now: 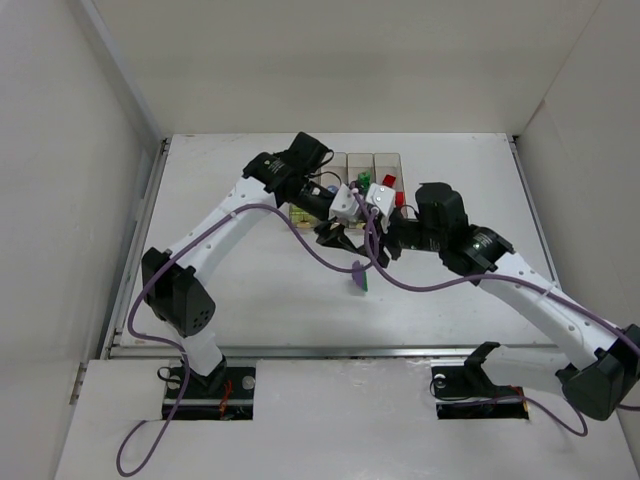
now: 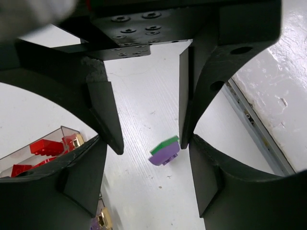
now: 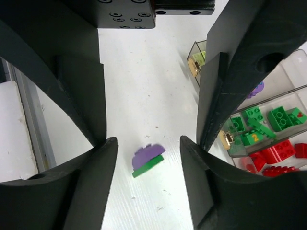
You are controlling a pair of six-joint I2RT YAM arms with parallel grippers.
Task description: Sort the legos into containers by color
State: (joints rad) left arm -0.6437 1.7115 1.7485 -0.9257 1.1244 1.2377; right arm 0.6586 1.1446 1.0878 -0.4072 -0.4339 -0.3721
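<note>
Lining up over 1 joined purple-and-green lego [image 3: 147, 159] lying on the table [image 3: 144, 72], apart from the containers [image 3: 268, 104] behind it.
We are hovering both grippers with jaws wide and empty. The right gripper [image 3: 153, 141] is framing the piece at lower centre, while the left gripper [image 2: 151, 143] is seeing it near its right-hand finger. Its long axis is running roughly back to front, purple half at left.

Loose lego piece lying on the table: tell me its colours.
The lego piece is purple with a green layer; clearest in the right wrist view.
</note>
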